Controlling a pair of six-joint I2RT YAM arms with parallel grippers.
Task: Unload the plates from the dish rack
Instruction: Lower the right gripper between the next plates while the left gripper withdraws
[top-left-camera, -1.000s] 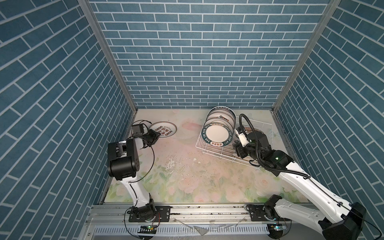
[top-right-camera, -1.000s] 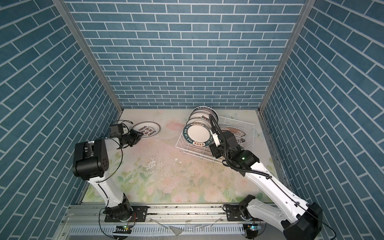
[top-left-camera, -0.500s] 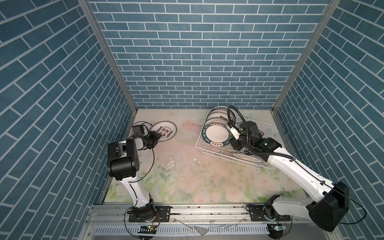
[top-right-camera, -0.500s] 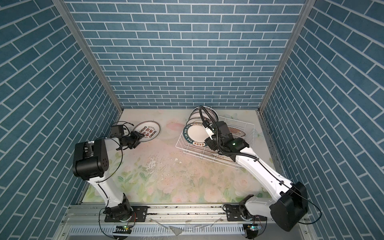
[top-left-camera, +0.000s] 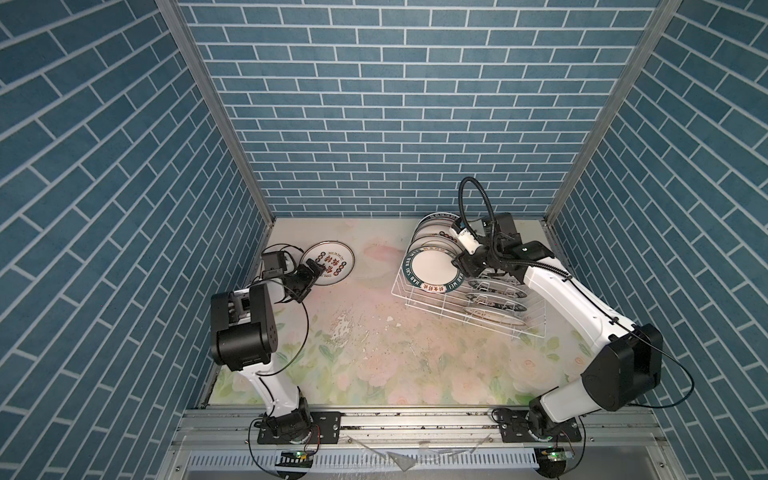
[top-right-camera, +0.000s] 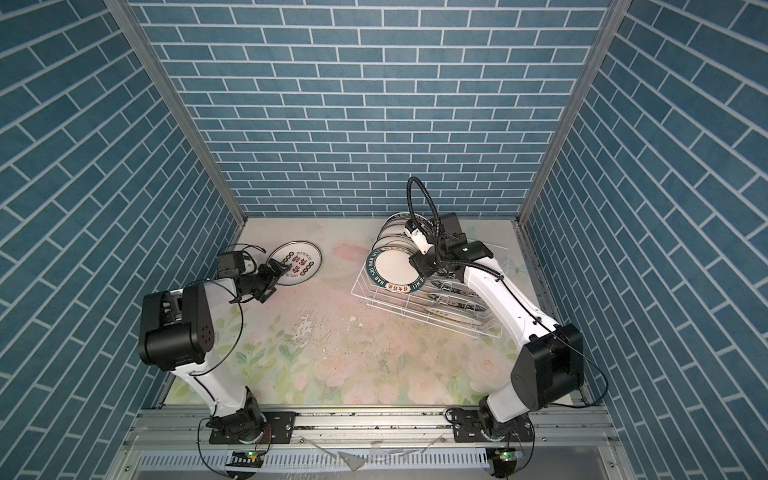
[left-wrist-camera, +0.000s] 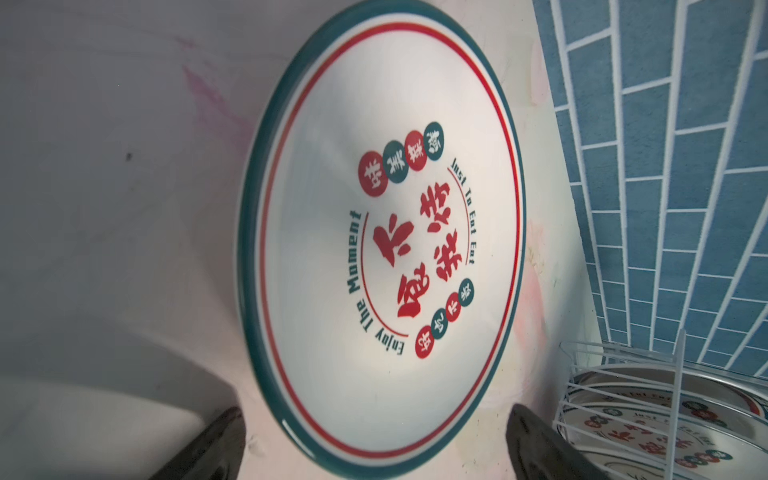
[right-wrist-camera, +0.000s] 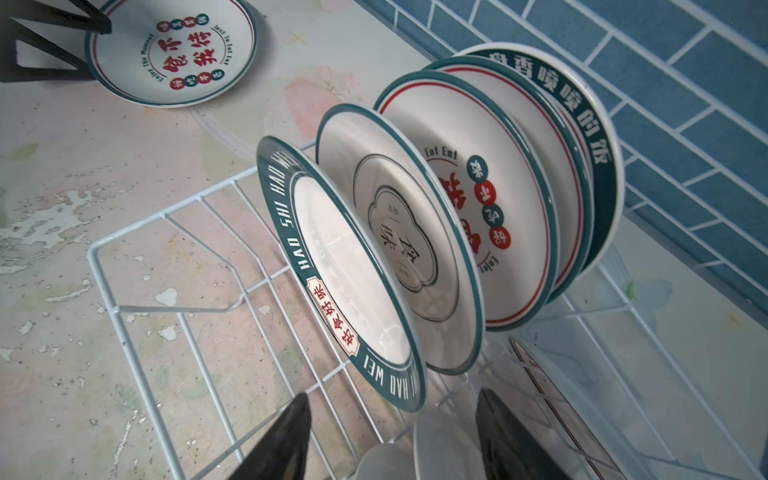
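Left fingers (left-wrist-camera: 212, 451) gape empty by the flat red-character white round plate (left-wrist-camera: 382, 232), right fingers (right-wrist-camera: 286, 440), parted, straddle a racked green-rimmed plate (right-wrist-camera: 349, 270) ungripped; worn floral desk (top-left-camera: 374, 353), blue-brick walls (top-left-camera: 395, 104).

We see the plates (right-wrist-camera: 353, 266) as glazed ceramic, smooth and glossy, with light glinting on their green rims; the plate lying flat (left-wrist-camera: 374, 232) shines the same way. The dish rack (right-wrist-camera: 174, 309) is thin wire under a smooth white coating. The table (top-left-camera: 374, 353) wears a matt flowered print, scuffed and flaking to rough pale patches in places. The walls (top-left-camera: 395, 104) look hard and matt, like panels printed with brick. We take the corner posts (top-left-camera: 217, 108) for brushed metal. The left claw (left-wrist-camera: 374, 409) and right claw (right-wrist-camera: 392, 392) have dull black fingers (right-wrist-camera: 286, 436), plastic by the look; the arm shells (top-left-camera: 573, 307) are smooth white.
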